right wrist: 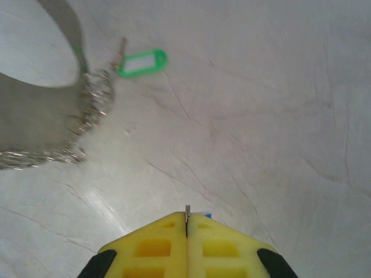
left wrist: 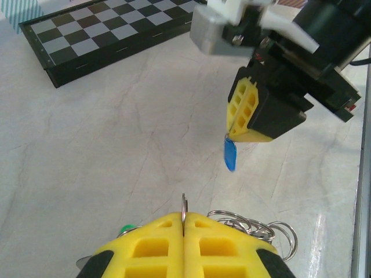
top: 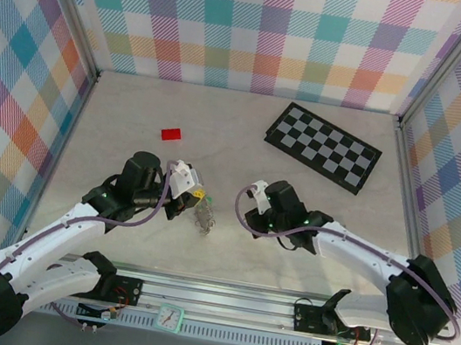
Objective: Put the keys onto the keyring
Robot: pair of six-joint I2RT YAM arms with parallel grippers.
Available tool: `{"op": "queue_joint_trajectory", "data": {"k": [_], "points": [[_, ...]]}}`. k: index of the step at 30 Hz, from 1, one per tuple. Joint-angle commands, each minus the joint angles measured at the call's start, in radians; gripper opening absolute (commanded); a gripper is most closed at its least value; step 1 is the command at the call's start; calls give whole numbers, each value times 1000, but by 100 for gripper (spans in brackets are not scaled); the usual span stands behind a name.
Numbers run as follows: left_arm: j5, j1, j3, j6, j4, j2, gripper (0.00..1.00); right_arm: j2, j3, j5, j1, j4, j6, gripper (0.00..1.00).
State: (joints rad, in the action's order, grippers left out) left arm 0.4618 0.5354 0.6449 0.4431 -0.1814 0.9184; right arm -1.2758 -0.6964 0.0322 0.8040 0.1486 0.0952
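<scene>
My left gripper (left wrist: 184, 219) is shut on one thin metal ring (left wrist: 184, 204) of the keyring (left wrist: 255, 227), a bunch of silvery linked rings that dangles beside the yellow fingers. The green-headed key (right wrist: 142, 62) sits at the end of that chain (right wrist: 93, 104); its head peeps out at the left finger (left wrist: 127, 229). My right gripper (left wrist: 232, 136) faces it a short way off, shut on the blue-headed key (left wrist: 230, 155), which hangs below its tips. In the top view the left gripper (top: 197, 195) and the keyring (top: 203, 218) are mid-table, left of the right gripper (top: 251, 220).
A black-and-grey checkerboard (top: 323, 146) lies at the back right of the table. A flat red block (top: 170, 134) lies at the back left. Plaid walls close in the table on three sides. The marble tabletop (top: 226, 251) stretches bare between the arms and the front rail.
</scene>
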Motion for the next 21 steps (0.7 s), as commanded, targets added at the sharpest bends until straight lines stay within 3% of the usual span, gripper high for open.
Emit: {"op": "queue_joint_trajectory", "data": {"k": [1,10,21], "points": [[29,6,-7,17,34,-21,0,38,6,106,-2,-93,-124,0],[77,6,-7,14,36,-25,0,99,2,358,-2,-192,-354,0],[156,8,-21,10,75,-28,0,75,-107,457,-1,-130,-425,0]]}}
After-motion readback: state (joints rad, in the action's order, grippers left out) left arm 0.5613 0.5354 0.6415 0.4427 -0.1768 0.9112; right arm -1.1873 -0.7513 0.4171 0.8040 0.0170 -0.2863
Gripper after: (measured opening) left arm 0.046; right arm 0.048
